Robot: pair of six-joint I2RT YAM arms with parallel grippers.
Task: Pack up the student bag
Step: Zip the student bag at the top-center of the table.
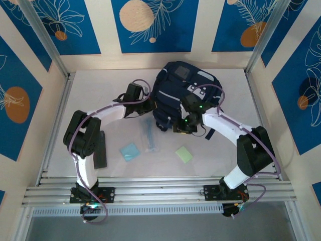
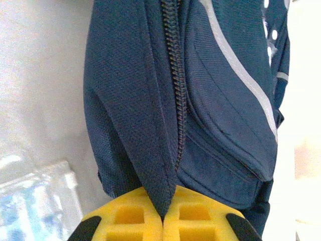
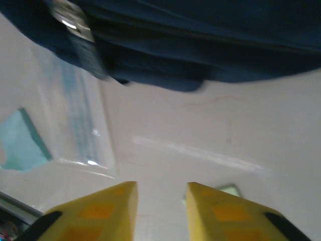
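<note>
Lying toward the far middle of the white table, the student bag, a large dark navy fabric backpack with thin light-grey stripes and a pale grey patch, sits between the two arms. The left gripper has its yellow fingers pressed together on a fold of the bag's fabric just beside the dark zipper. The right gripper hangs over bare tabletop near the bag's near edge, its yellow fingers apart with nothing between them. A clear plastic sleeve, a turquoise paper square and a pale green paper square lie nearer the arm bases.
</note>
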